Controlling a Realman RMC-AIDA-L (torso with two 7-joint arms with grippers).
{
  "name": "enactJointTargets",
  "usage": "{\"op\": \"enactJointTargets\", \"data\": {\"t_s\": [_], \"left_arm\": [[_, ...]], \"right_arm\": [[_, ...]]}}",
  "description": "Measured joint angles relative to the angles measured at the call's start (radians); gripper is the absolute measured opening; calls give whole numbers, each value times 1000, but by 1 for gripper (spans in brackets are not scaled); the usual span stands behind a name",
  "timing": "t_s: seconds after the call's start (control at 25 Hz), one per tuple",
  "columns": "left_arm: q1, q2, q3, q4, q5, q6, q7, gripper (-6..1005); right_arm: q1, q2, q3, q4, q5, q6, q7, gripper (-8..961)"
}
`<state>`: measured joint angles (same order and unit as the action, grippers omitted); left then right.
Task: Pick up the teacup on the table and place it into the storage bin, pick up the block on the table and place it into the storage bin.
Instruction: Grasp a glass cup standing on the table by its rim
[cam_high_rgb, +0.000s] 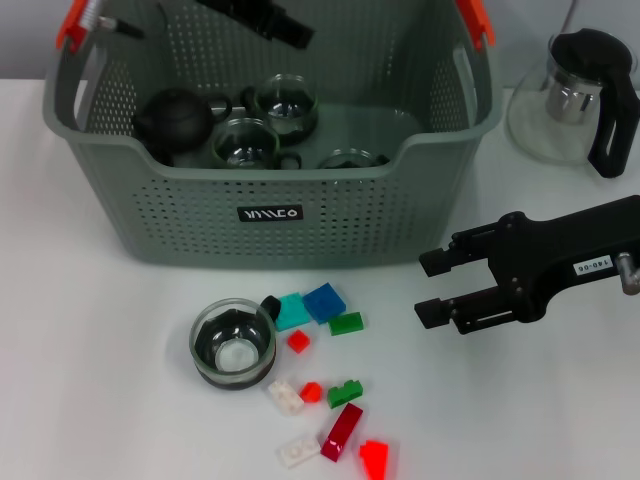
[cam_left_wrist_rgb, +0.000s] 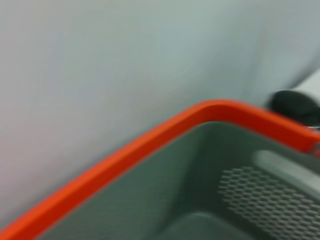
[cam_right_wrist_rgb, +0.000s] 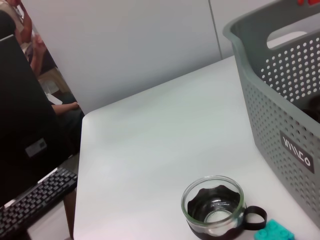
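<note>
Right gripper: fingers spread, empty, right of frame above the table.
Left gripper: out of sight.
Teacup: lower centre, beside scattered blocks.
Storage bin: upper centre, holding glass cups.

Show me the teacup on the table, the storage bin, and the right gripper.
teacup (cam_high_rgb: 233, 345), head view, on its glass rim.
storage bin (cam_high_rgb: 300, 230), head view, on its perforated front wall.
right gripper (cam_high_rgb: 432, 287), head view, midway between its open fingertips.
</note>
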<state>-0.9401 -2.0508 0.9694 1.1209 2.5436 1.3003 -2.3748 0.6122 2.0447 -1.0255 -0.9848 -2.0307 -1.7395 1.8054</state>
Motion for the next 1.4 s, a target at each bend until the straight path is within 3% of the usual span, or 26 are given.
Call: {"op": "enactJointTargets", "data": {"t_s": [0.04, 0.2, 0.32, 0.52, 0.64, 0.76, 1.0, 1.4], "left_arm": [[3, 0, 0, 8, -5, 8, 2, 708], [98, -12, -20, 206, -142, 208, 84, 705], [161, -29, -85, 313, -240, 355, 167, 704], [228, -43, -154, 386, -326, 566, 275, 704], [288, -60, -127, 440, -324, 673, 344, 703], [329, -71, -85, 472, -305, 683, 385, 701], [413, -116, 31, 535, -162, 688, 505, 698], [433, -124, 112, 445, -78, 664, 579, 693]], "right_arm": [[1, 0, 2, 0, -3, 0, 0, 716], [7, 0, 3, 5, -16, 1, 0, 716], [13, 0, 4, 8, -19, 2, 0, 716], [22, 0, 4, 10, -19, 4, 3, 715], [29, 1, 4, 20, -19, 4, 6, 715], [40, 1, 4, 43, -19, 9, 8, 715], [62, -1, 4, 86, -20, 43, 21, 715], [84, 6, 2, 137, -20, 84, 30, 716]]}}
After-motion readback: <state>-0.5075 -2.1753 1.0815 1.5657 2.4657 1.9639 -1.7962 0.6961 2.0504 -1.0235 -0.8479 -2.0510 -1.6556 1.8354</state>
